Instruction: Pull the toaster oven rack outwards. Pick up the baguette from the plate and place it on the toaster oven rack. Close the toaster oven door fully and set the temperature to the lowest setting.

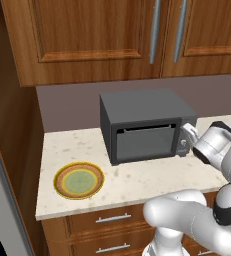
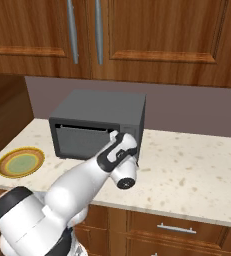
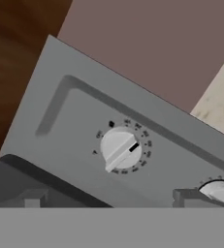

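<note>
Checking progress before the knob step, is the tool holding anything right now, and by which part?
Nothing is held. The tool is open, facing the toaster oven control knob.

left base view: behind-left, looking down, mid-range | right base view: behind-right, same | shared: dark grey boxy toaster oven [image 1: 143, 125] [image 2: 101, 127] on speckled beige stone counter [image 1: 137, 182] [image 2: 187, 170] | hand view: rolled, very close on round white knob [image 3: 120, 148]

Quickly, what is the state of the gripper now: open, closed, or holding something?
Gripper: open, holding nothing; its fingertips stand wide apart in front of the toaster oven control panel, near a white knob.
</note>
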